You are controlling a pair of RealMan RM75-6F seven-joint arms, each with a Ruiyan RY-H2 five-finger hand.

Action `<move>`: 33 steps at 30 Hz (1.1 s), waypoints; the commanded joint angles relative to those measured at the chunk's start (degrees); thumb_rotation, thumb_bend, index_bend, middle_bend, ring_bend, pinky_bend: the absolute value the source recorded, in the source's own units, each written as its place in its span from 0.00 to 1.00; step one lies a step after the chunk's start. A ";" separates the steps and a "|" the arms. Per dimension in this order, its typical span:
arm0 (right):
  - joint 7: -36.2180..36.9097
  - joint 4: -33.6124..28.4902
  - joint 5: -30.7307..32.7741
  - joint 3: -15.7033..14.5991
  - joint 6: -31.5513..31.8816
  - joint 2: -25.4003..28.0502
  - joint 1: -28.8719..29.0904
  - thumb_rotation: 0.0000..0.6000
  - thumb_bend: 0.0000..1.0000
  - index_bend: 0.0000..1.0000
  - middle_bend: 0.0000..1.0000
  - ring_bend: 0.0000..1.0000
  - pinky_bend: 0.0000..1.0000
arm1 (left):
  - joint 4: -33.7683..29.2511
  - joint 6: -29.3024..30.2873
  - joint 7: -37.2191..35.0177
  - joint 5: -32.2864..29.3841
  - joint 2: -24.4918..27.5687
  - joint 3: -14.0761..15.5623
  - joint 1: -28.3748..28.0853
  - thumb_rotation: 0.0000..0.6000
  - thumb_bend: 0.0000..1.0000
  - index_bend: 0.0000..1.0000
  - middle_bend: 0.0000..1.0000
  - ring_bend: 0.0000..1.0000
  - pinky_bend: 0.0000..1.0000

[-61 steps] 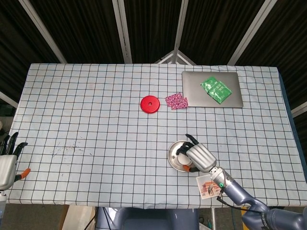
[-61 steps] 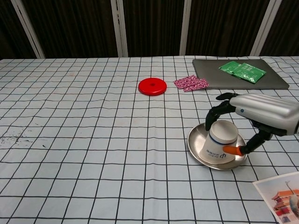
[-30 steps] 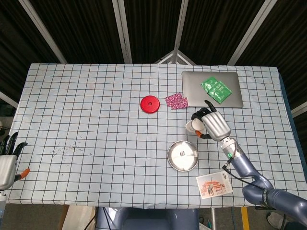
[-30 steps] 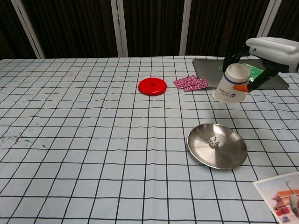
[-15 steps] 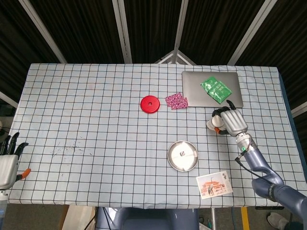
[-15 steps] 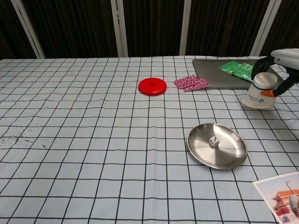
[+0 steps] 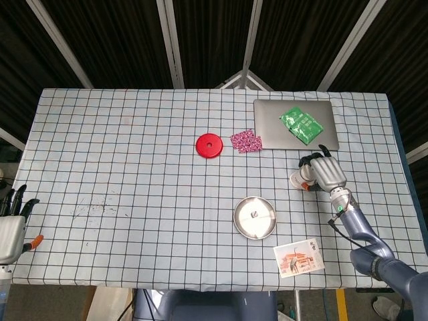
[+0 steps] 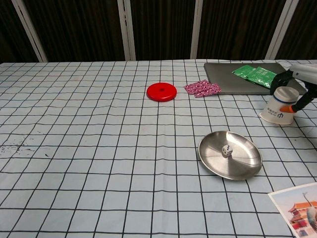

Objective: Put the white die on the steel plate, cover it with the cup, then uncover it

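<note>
The white die (image 8: 226, 150) lies uncovered in the steel plate (image 8: 245, 166), also seen as the die (image 7: 253, 215) in the plate (image 7: 263, 226) in the head view. My right hand (image 7: 325, 172) grips the white paper cup (image 8: 278, 105) upside down, to the right of the plate and just in front of the grey laptop; the cup (image 7: 298, 179) sits at or just above the cloth. In the chest view the right hand (image 8: 303, 79) shows at the right edge. My left hand (image 7: 9, 227) hovers at the table's near left corner, holding nothing, fingers apart.
A grey laptop (image 7: 274, 128) with green packets (image 7: 301, 125) lies at the back right. A red disc (image 7: 208, 145) and a pink patterned pouch (image 7: 246, 140) sit mid-table. A picture card (image 7: 298, 258) lies near the front edge, right of the plate.
My right hand lifted the cup off the plate, baring the die, carried it right and away, and has now lowered it beside the laptop. The left hand stayed put.
</note>
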 commanded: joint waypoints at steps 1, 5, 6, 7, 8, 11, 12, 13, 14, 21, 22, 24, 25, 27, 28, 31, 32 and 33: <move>0.25 -2.19 1.07 0.62 -1.27 1.45 0.02 1.00 0.04 0.12 0.17 0.16 0.00 | 0.00 -0.12 -0.06 -0.09 0.00 -0.01 -0.04 1.00 0.23 0.24 0.00 0.00 0.13; -0.24 -7.19 1.63 0.73 -2.90 5.18 0.13 1.00 0.04 0.03 0.11 0.13 0.00 | 0.02 -0.24 -0.04 -0.13 -0.02 -0.03 -0.14 1.00 0.23 0.24 0.00 0.00 0.13; -0.51 -8.89 1.62 0.59 -3.46 6.44 0.18 1.00 0.04 0.02 0.10 0.12 0.00 | 0.01 -0.29 -0.07 -0.10 -0.01 0.00 -0.16 1.00 0.23 0.23 0.00 0.00 0.13; -0.66 -9.78 1.67 0.53 -3.77 7.10 0.19 1.00 0.04 0.01 0.08 0.11 0.00 | 0.00 -0.30 -0.08 -0.09 -0.01 0.01 -0.16 1.00 0.23 0.23 0.00 0.00 0.13; -0.89 -12.01 1.54 0.39 -4.20 8.69 0.24 1.00 0.04 0.00 0.06 0.10 0.00 | -0.02 -0.30 -0.13 -0.03 0.01 0.02 -0.17 1.00 0.23 0.23 0.00 0.00 0.13; -1.49 -17.84 1.06 0.47 -3.51 12.78 -0.08 1.00 0.04 0.00 0.04 0.10 0.00 | -0.08 -0.26 -0.41 0.13 0.10 0.04 -0.17 1.00 0.23 0.23 0.00 0.00 0.13; -2.13 -20.60 0.97 0.58 -2.90 14.70 -0.37 1.00 0.04 0.00 0.04 0.10 0.00 | -0.11 -0.22 -0.58 0.22 0.17 0.06 -0.16 1.00 0.23 0.23 0.00 0.00 0.13; -3.03 -23.56 0.76 0.74 -1.59 16.73 -0.91 1.00 0.04 0.00 0.04 0.10 0.00 | -0.15 -0.15 -0.82 0.34 0.29 0.09 -0.11 1.00 0.23 0.23 0.00 0.00 0.13; -4.10 -26.46 0.63 0.85 -0.15 18.64 -1.61 1.00 0.04 0.00 0.04 0.10 0.00 | -0.19 -0.08 -1.09 0.48 0.42 0.13 -0.06 1.00 0.23 0.23 0.00 0.00 0.13; -13.66 -43.81 -1.99 -0.56 21.88 27.59 -14.08 1.00 0.11 0.10 0.07 0.12 0.00 | -0.57 1.06 -4.91 1.76 2.04 0.22 0.64 1.00 0.23 0.23 0.00 0.00 0.13; -14.44 -45.00 -2.88 -1.53 25.10 27.93 -16.36 1.00 0.13 0.12 0.08 0.12 0.00 | -0.61 1.25 -5.63 2.02 2.33 0.26 0.76 1.00 0.23 0.24 0.00 0.00 0.13; -15.11 -46.05 -4.31 -3.81 29.80 28.02 -20.41 1.00 0.15 0.16 0.09 0.12 0.00 | -0.63 1.56 -6.88 2.45 2.88 0.37 1.01 1.00 0.23 0.24 0.00 0.00 0.13; -15.31 -46.06 -4.52 -4.47 30.67 27.99 -21.39 1.00 0.15 0.19 0.11 0.12 0.00 | -0.64 1.62 -7.18 2.58 3.01 0.41 1.06 1.00 0.23 0.24 0.00 0.00 0.13; -16.52 -45.31 -5.45 -7.09 33.12 27.68 -24.62 1.00 0.15 0.22 0.14 0.13 0.00 | -0.79 1.87 -8.26 3.00 3.51 0.56 1.28 1.00 0.23 0.24 0.00 0.00 0.13; -17.16 -44.30 -6.44 -8.45 35.08 27.11 -26.53 1.00 0.15 0.24 0.16 0.14 0.00 | -0.93 2.09 -8.99 3.27 3.85 0.66 1.47 1.00 0.23 0.24 0.00 0.00 0.13; -18.96 -41.48 -7.25 -9.41 39.60 24.72 -29.96 1.00 0.16 0.25 0.17 0.14 0.00 | -1.10 2.58 -10.39 3.81 4.46 0.77 1.79 1.00 0.23 0.24 0.00 0.00 0.13; -19.66 -40.49 -7.39 -9.52 40.82 23.72 -30.89 1.00 0.16 0.25 0.17 0.14 0.00 | -1.09 2.71 -10.82 3.95 4.62 0.80 1.89 1.00 0.23 0.24 0.00 0.00 0.13; -20.60 -39.74 -7.39 -9.68 41.37 22.99 -31.52 1.00 0.17 0.25 0.17 0.14 0.00 | -1.11 2.85 -11.22 4.06 4.78 0.82 1.99 1.00 0.23 0.24 0.00 0.00 0.13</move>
